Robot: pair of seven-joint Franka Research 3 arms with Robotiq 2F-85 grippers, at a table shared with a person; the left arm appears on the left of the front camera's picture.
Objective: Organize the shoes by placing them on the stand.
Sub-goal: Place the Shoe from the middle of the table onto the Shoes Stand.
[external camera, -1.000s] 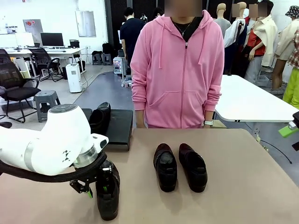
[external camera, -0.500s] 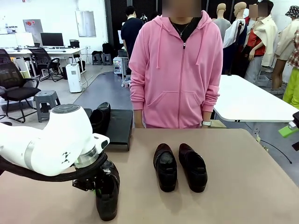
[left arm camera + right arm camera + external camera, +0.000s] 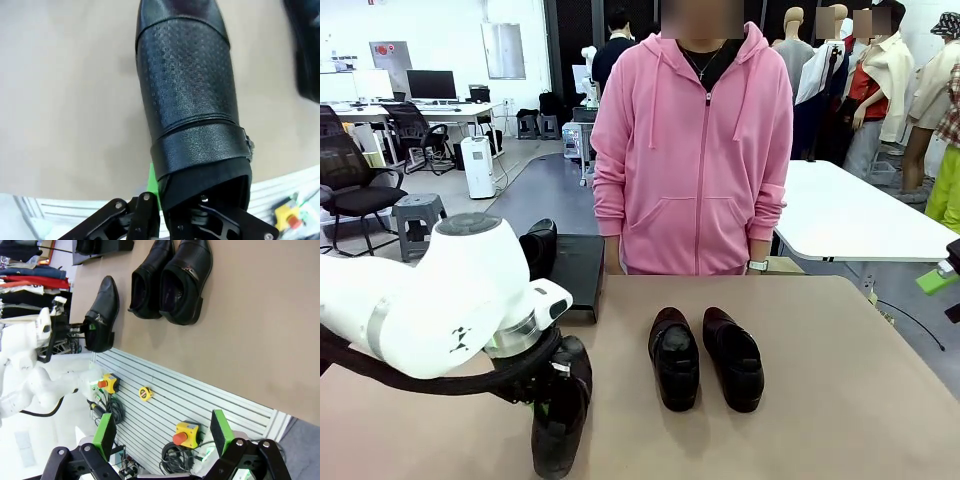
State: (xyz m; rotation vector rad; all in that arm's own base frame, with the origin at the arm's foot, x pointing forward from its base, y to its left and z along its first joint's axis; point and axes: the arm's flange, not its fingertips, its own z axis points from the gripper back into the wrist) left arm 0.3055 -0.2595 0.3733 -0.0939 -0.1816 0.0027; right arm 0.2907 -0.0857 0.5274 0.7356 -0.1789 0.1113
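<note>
Closure of left end effector (image 3: 160,196) on left side rim of near shoe (image 3: 560,432) secures it for transfer to the stand (image 3: 578,272); right end effector (image 3: 162,432) stands wide open.

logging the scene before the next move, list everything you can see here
middle shoes: 2, black, side by side mid table
held shoe: 1, black, near left of table, gripped at one side
stand shoe: 1, black, on the stand
stand: 1, black, far left
table: 1, tan, under the shoes
white table: 1, white, behind on the right
chairs: 2, black, background left
stop buttons: 2, yellow with red, on the slatted panel at the table's near edge
person: 1, pink hoodie, standing at the far side
left hand: 1, black with green pads, shut on held shoe
right hand: 1, black with green pads, open, holding nothing
</note>
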